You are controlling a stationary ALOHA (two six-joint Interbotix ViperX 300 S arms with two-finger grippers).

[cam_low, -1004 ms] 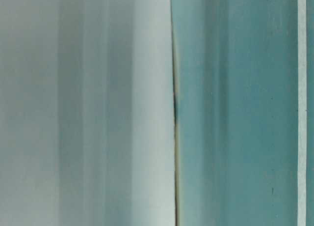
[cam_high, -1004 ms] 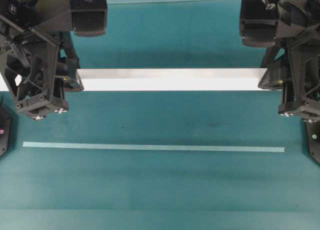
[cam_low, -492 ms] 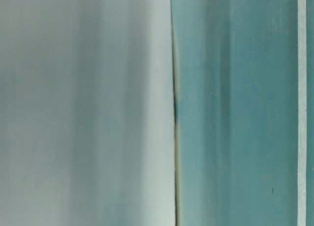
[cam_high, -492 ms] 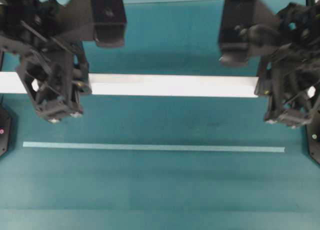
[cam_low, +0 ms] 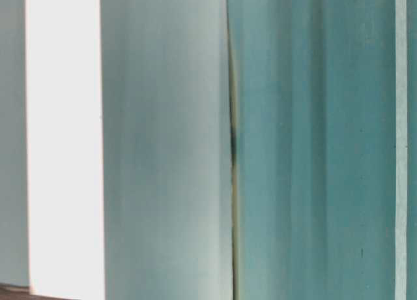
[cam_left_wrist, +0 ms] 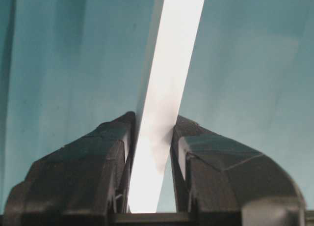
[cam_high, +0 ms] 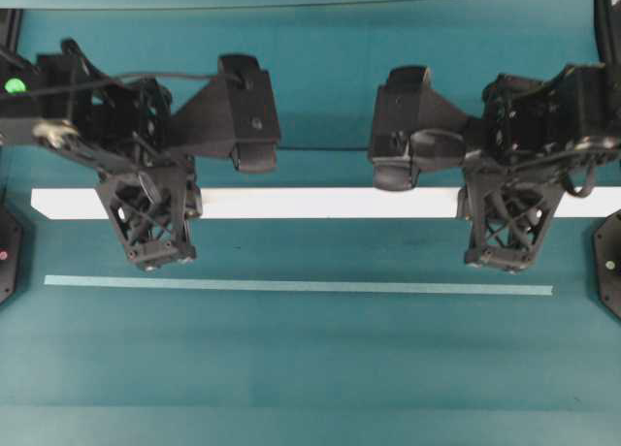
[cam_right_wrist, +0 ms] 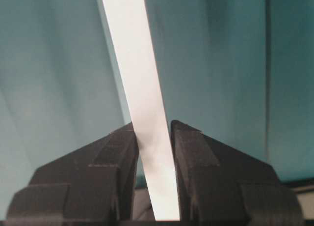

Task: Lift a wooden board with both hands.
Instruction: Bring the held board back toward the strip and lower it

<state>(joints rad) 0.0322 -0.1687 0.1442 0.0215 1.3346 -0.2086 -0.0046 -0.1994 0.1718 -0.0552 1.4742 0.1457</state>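
The wooden board (cam_high: 320, 203) is a long white plank running left to right across the overhead view, edge-on and narrow. My left gripper (cam_high: 155, 202) is shut on it near its left end. My right gripper (cam_high: 506, 202) is shut on it near the right end. In the left wrist view the board (cam_left_wrist: 181, 49) runs away from the left gripper (cam_left_wrist: 154, 120), pinched between both black fingers. The right wrist view shows the same: the board (cam_right_wrist: 130, 54) is clamped in the right gripper (cam_right_wrist: 152, 127). A bright white band (cam_low: 65, 143) stands at the left of the table-level view.
A thin pale teal strip (cam_high: 291, 286) lies on the teal table in front of the board, also seen as the strip (cam_low: 401, 143) in the table-level view. Black arm bases sit at the left edge (cam_high: 8, 252) and right edge (cam_high: 609, 271).
Both arms have moved almost straight down, lowering the board with them; it now looks narrower and sits lower in the frame. A white band has appeared in the table-level view.
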